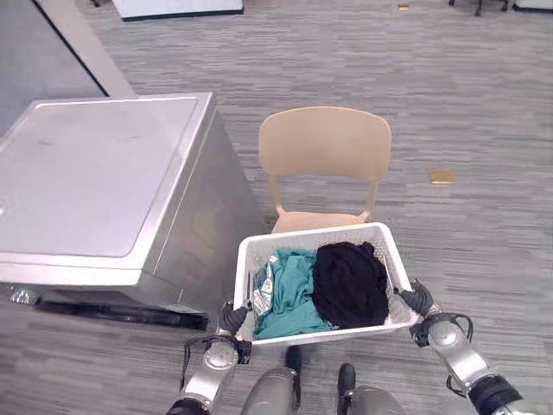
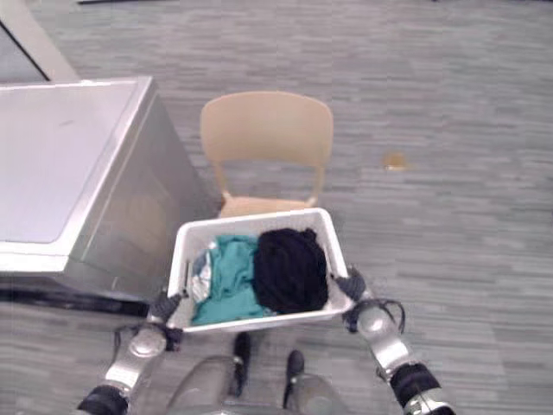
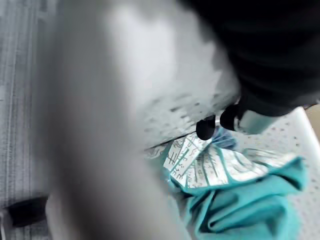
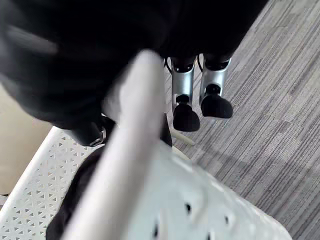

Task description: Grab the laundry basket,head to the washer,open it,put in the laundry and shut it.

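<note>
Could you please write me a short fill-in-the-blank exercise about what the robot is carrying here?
1. The white laundry basket holds a teal garment and a ____ one.
2. Directly beyond the basket stands a beige ____.
3. The washer's lid is ____.
4. The left hand and right hand grip the basket's opposite ____.

Missing words: black; chair; closed; sides
</note>
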